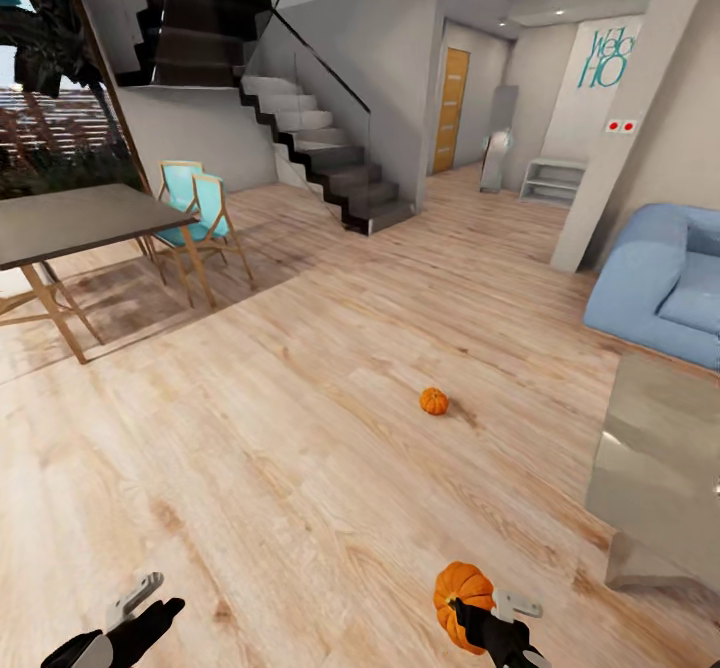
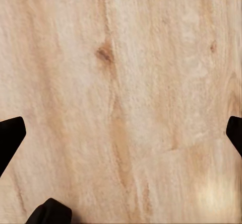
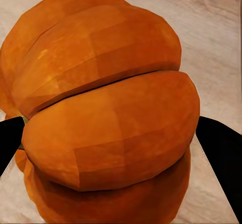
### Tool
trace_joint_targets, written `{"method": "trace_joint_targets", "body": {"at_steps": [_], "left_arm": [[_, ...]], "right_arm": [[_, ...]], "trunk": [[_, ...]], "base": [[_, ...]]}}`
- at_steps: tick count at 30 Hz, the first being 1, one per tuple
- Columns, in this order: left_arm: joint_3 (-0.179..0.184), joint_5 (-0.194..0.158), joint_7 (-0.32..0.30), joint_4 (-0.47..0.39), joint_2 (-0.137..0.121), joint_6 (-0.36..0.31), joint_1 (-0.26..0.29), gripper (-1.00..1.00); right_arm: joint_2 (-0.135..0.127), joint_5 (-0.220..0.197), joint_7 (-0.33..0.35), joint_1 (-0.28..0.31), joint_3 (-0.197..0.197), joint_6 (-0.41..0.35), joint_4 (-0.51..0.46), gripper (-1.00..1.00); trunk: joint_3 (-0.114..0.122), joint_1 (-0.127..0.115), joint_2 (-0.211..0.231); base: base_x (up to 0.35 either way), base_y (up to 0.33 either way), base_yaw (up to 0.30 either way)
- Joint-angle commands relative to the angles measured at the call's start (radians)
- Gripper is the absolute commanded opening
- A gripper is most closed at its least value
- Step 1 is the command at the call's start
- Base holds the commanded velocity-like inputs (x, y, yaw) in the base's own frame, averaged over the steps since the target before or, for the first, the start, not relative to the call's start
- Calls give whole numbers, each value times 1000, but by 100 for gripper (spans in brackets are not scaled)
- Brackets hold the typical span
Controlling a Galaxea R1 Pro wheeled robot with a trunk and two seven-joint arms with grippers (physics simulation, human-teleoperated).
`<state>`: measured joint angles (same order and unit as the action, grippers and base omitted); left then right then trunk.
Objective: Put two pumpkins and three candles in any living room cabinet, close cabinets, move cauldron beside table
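Since the right gripper (image 1: pixel 478 616) is already clamped on one pumpkin (image 1: pixel 461 593) and the left gripper (image 1: pixel 150 608) hangs wide open and empty, I'd grab the other pumpkin (image 1: pixel 433 401) off the floor (image 1: pixel 300 428) before heading anywhere.

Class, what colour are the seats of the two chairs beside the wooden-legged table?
Turquoise, on light wooden frames; the chairs show best in the head view.

**Frame edges cut off table, sofa and grippers**

The grey table (image 1: pixel 660 468) and blue sofa (image 1: pixel 665 283) run off the head view's right edge. The held pumpkin (image 1: pixel 462 593) sits between the right gripper's (image 1: pixel 470 616) fingertips. The left gripper's (image 1: pixel 130 623) arm is cropped below.
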<state>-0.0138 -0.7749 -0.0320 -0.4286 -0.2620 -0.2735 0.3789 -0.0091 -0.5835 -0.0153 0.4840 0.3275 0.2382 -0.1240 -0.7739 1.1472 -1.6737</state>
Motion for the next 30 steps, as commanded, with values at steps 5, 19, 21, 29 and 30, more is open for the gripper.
{"method": "trace_joint_targets", "body": {"at_steps": [5, 19, 21, 29, 30], "left_arm": [[-2, -6, -2, -1, 0, -6, 0, 100], [-3, -6, -2, -1, 0, -6, 0, 100], [-3, -6, -2, -1, 0, -6, 0, 100], [-2, -6, -2, -1, 0, -6, 0, 100], [-2, -6, -2, -1, 0, -6, 0, 100]], "right_arm": [[0, -7, -2, 1, 8, 3, 0, -100], [0, -7, -1, 1, 8, 2, 0, -100], [0, -5, 0, 1, 8, 1, 0, -100], [0, -6, -1, 1, 8, -1, 0, -100], [0, -6, -1, 1, 8, -1, 0, -100]], "trunk": [[-3, 0, 0], [-8, 0, 0], [-8, 0, 0], [-8, 0, 0], [-8, 0, 0]], "base": [[319, 0, -239], [319, 95, -228], [318, 175, -30], [318, 157, -3], [318, 133, 0]]}}
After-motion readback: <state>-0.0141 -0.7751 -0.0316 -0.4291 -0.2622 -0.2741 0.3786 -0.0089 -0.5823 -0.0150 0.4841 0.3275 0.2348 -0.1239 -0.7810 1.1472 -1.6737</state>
